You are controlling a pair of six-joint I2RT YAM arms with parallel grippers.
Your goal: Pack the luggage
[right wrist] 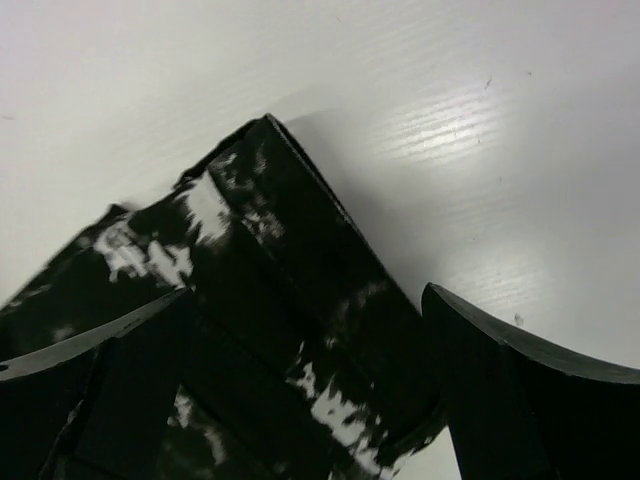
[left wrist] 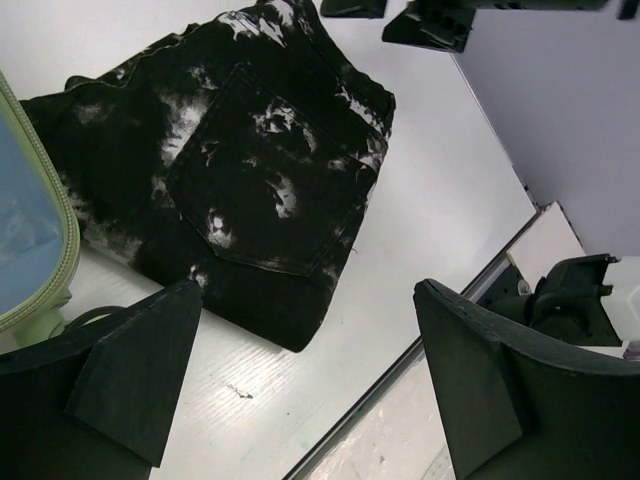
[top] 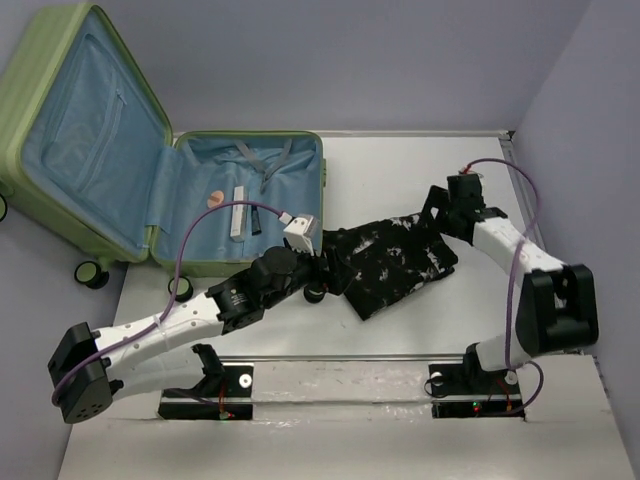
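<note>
The black-and-white cloth (top: pixel 392 258) is lying folded in the middle of the white table (top: pixel 400 160), just right of the luggage (top: pixel 90 120), and is sitting between the two arms. The luggage is lying open at the far left. Its base is resting flat on the table, with a white tube (top: pixel 238 212) and a small pinkish disc (top: pixel 213 197) on the blue lining. Its lid is tilting up and out to the left.

The left gripper (left wrist: pixel 308 300) is hovering at the cloth's near left end, beside the luggage's green rim, its fingers spread wide with nothing between them. The right gripper (right wrist: pixel 308 295) is also gaping wide, straddling the cloth's far right corner without clamping it.

A purple cable (top: pixel 185 250) is looping over the luggage's base. Lavender walls (top: pixel 420 60) are closing in the far and right sides.
</note>
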